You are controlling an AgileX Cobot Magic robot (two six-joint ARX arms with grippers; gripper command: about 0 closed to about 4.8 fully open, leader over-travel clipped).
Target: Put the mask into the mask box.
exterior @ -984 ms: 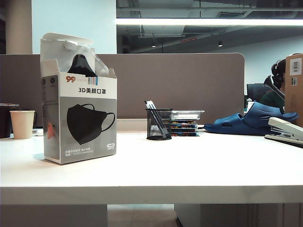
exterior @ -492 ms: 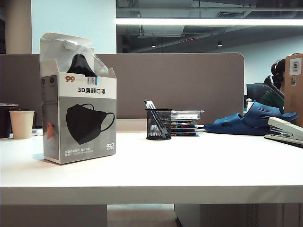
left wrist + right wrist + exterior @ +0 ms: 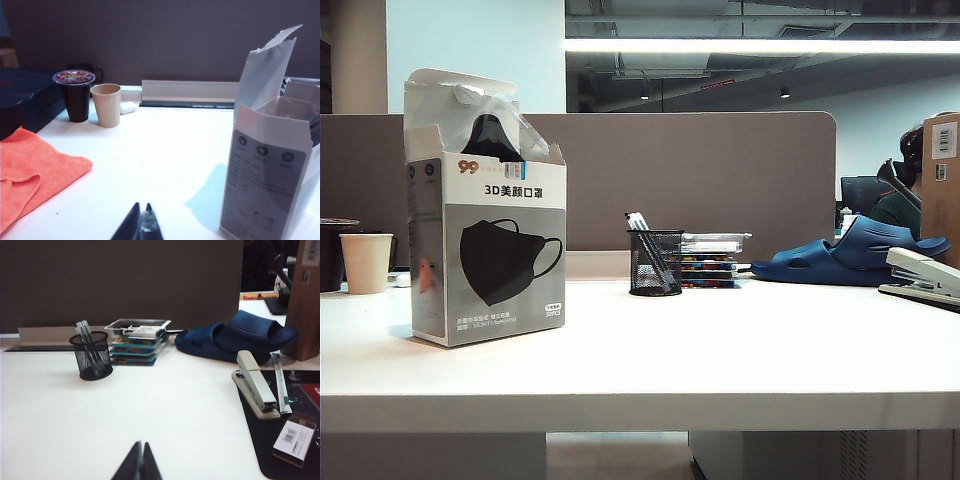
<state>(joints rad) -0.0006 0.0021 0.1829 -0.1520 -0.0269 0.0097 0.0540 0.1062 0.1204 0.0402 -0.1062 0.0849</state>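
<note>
- The mask box stands upright at the left of the white table, its top flaps open.
- The mask, black in a clear wrapper, sticks up out of the box's open top; how deep it sits is hard to tell.
- The left gripper hovers well above the table near the box, jaws closed, empty.
- The right gripper hovers nearer than the mesh pen holder, jaws closed, empty.
- A stapler lies at far right.
</note>
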